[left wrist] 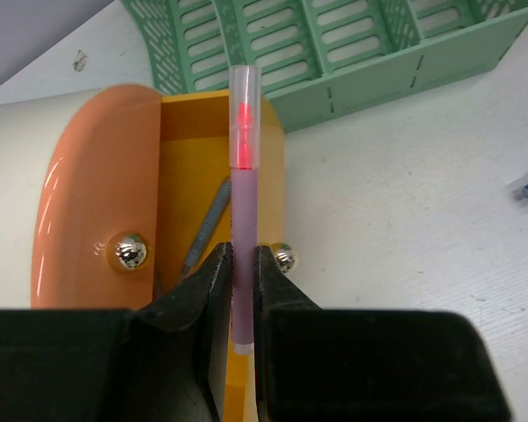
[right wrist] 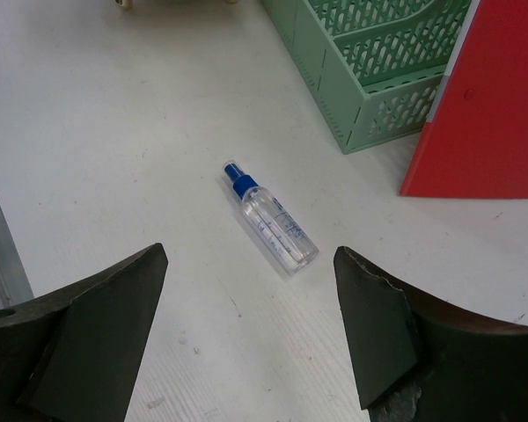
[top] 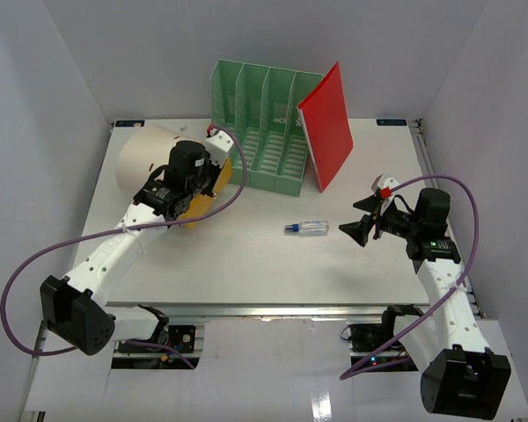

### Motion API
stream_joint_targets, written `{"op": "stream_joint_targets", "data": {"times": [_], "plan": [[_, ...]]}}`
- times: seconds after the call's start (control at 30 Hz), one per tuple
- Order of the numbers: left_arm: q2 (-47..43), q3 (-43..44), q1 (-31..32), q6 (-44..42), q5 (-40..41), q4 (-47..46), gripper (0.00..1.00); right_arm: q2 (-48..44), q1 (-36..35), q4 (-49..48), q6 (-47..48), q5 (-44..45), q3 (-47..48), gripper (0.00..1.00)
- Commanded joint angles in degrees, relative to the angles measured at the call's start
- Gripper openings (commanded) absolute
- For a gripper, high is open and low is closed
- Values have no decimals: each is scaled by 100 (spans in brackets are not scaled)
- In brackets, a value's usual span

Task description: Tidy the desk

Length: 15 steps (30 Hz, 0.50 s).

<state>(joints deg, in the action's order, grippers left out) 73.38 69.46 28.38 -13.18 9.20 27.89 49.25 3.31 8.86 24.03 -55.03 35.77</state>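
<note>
Left gripper, bottom centre of wrist view, clamped on purple pen pointing up-frame over orange-faced cylinder; right gripper spread wide, empty; spray bottle lying apart mid-frame on white desk, which fills overhead view's middle

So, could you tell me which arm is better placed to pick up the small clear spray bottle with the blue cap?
The right arm: its jaws stand open, facing the bottle on the white desk with nothing between. The left arm's jaws are shut on a purple pen over the beige, orange-faced cylinder.
</note>
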Motion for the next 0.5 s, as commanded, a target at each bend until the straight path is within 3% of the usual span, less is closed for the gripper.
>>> {"op": "stream_joint_targets", "data": {"times": [0.0,0.23,0.3,0.4,0.47], "plan": [[-57,-212,-330,-286,112,-222,8,-4,21,-122,23,-158,-9,83],[-72,-518,-721,-233,72,-436,23,14,21,-122,31,-184,-9,83],[-63,-547,-748,-152,25,-443,36,14,21,-122,31,-175,-17,83],[-146,-516,-748,195,-68,-449,65,21,21,-122,39,-175,-9,83],[-254,-492,-747,339,-208,-460,71,31,21,-113,50,-176,-9,83]]}}
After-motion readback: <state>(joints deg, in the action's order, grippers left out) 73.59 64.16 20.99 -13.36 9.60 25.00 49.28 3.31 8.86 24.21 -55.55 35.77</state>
